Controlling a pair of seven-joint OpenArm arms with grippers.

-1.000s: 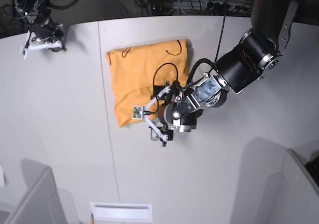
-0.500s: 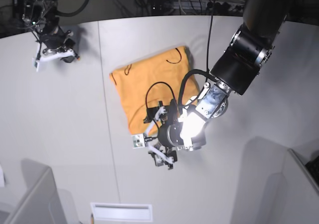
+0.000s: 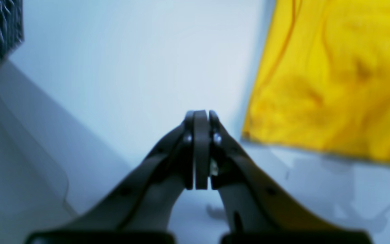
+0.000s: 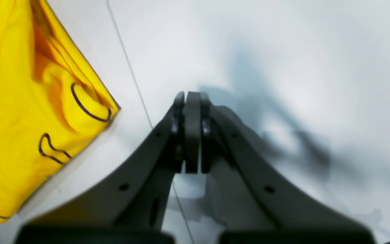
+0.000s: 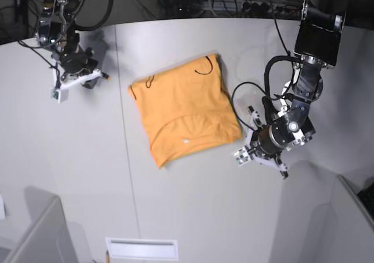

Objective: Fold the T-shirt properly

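On the pale counter (image 5: pixel 87 158), near its middle, the T-shirt (image 5: pixel 186 112) lies folded into a rough rectangle, tilted so one short edge points toward the lower left of the base view. Thin black curved marks show along its upper edge, and a small white speck sits on the lower part of the cloth.

To the right of the shirt in the base view, the left gripper (image 5: pixel 252 152) is held up above the counter just beyond the shirt's lower right corner, clear of the cloth. From the left wrist camera its fingers (image 3: pixel 200 149) are pressed flat together with nothing between them, and the yellow-orange fabric (image 3: pixel 330 78) fills the upper right of that view, its corner just beside the fingertips but not touching them.

Over at the upper left of the base view, the right gripper (image 5: pixel 73 80) hangs above bare counter, well apart from the shirt. Its fingers (image 4: pixel 192 132) are likewise closed on each other and empty. The right wrist camera shows the shirt's marked corner (image 4: pixel 90 108) off to the left of the fingertips, with a strip of counter and a thin seam line (image 4: pixel 130 71) between them.
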